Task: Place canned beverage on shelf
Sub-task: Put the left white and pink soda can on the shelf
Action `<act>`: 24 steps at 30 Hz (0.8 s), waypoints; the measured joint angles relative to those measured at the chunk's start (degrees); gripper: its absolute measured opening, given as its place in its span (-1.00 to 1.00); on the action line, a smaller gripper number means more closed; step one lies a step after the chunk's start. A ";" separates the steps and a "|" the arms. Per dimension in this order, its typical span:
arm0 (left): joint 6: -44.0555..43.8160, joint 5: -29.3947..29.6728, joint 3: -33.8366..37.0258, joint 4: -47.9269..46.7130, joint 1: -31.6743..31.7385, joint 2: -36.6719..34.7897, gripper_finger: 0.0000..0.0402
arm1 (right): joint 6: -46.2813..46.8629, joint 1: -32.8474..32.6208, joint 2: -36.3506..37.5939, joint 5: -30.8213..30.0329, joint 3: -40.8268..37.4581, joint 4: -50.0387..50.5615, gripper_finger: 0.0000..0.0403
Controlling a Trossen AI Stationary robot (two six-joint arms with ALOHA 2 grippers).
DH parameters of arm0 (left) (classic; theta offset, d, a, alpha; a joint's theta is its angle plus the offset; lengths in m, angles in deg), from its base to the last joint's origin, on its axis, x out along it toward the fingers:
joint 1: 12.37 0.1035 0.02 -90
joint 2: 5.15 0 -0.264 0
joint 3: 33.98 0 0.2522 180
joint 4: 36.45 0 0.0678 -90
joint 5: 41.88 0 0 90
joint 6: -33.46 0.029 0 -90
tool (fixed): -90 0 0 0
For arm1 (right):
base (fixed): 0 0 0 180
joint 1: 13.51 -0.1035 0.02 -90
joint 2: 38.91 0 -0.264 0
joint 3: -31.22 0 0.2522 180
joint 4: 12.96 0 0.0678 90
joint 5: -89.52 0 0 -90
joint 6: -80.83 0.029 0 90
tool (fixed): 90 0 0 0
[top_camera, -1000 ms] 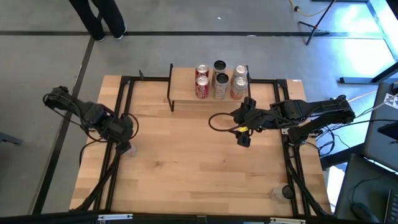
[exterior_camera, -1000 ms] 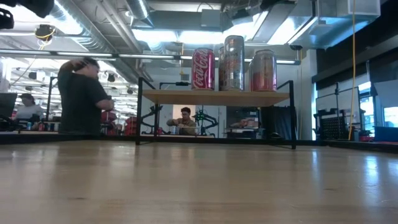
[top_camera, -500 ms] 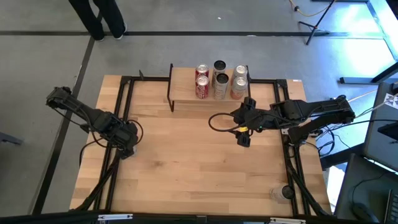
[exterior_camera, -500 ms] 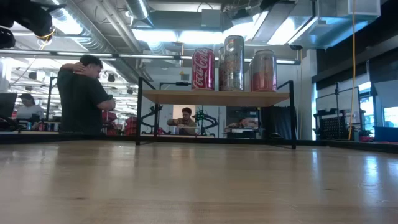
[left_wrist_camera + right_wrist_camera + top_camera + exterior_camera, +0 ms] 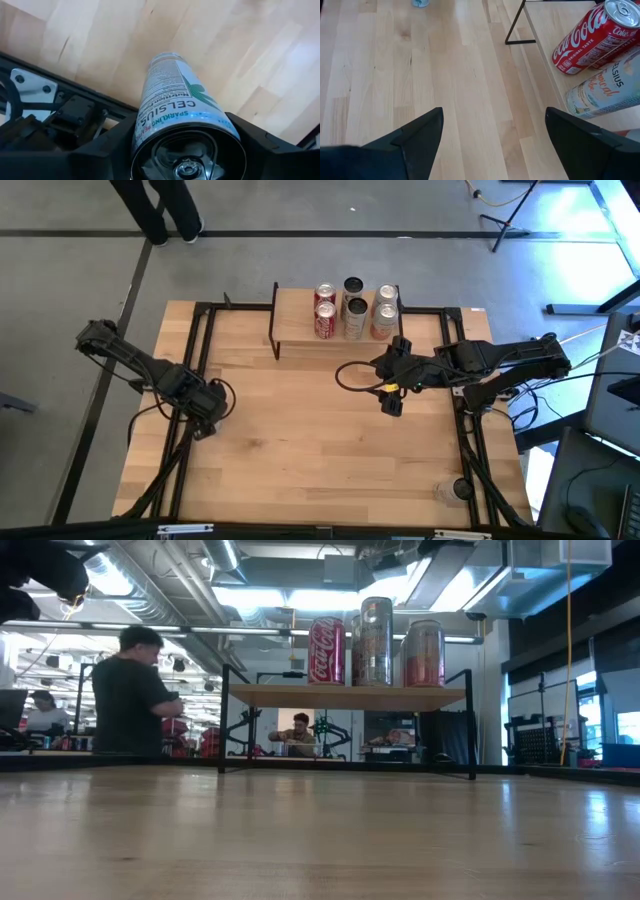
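Note:
A white Celsius can [image 5: 170, 95] is held in my left gripper [image 5: 205, 415] over the table's left part, beside the black frame rail. The can's top faces the wrist camera and its body points away toward the wood. The shelf [image 5: 300, 320], a light-wood board on black legs, stands at the far middle and carries several cans [image 5: 350, 308], which also show in the low view [image 5: 375, 640]. My right gripper [image 5: 392, 402] is open and empty, just in front of the shelf's right end [image 5: 545, 25]. My left gripper pinches the can between its two fingers [image 5: 115, 145] on opposite sides of the wall just below the top rim [image 5: 150, 135]. The fingers come almost straight down from above and lie along the can. Whether the can's lower end [image 5: 167, 57] touches the table, I cannot tell.
Black frame rails [image 5: 200, 340] run along the table's left and right sides; one lies close beside the held can [image 5: 65, 115]. A cable loop [image 5: 350, 375] lies by my right gripper. A small object [image 5: 460, 490] sits near right. People [image 5: 130, 690] stand beyond the table.
My left gripper, shut on the can, has moved toward the table's near edge and a little toward its right edge. My right arm has kept still.

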 joint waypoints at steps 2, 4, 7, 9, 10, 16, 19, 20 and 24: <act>0.31 -0.14 -0.37 0.16 0.00 0.07 0.14 | 0.00 0.02 0.00 0.00 0.00 -0.02 0.67; 0.43 -0.22 -1.55 0.99 0.10 0.16 0.14 | 0.00 0.01 0.01 0.00 0.00 -0.04 0.67; 0.57 -0.01 -3.58 0.43 0.88 0.08 0.14 | 0.00 0.01 0.01 0.01 0.00 -0.19 0.67; 0.63 0.71 -5.39 0.24 1.34 0.11 0.14 | 0.00 -0.01 0.00 0.02 0.00 -0.35 0.67; 0.85 1.15 -6.50 0.40 1.65 0.09 0.14 | 0.00 0.02 0.02 0.02 0.00 -0.53 0.67; 4.14 6.37 -14.16 0.34 4.09 1.66 0.14 | 0.00 0.02 0.00 0.20 0.00 -2.17 0.67; 7.78 8.25 -18.48 0.28 5.61 3.78 0.15 | 0.04 0.01 0.00 0.22 0.00 -2.27 0.67; 8.93 8.74 -20.06 0.21 6.18 4.69 0.14 | 0.06 0.02 0.02 0.20 0.00 -2.29 0.67; 14.64 9.28 -27.88 0.22 8.60 9.52 0.14 | 2.87 0.02 -0.52 0.16 0.00 -3.84 0.67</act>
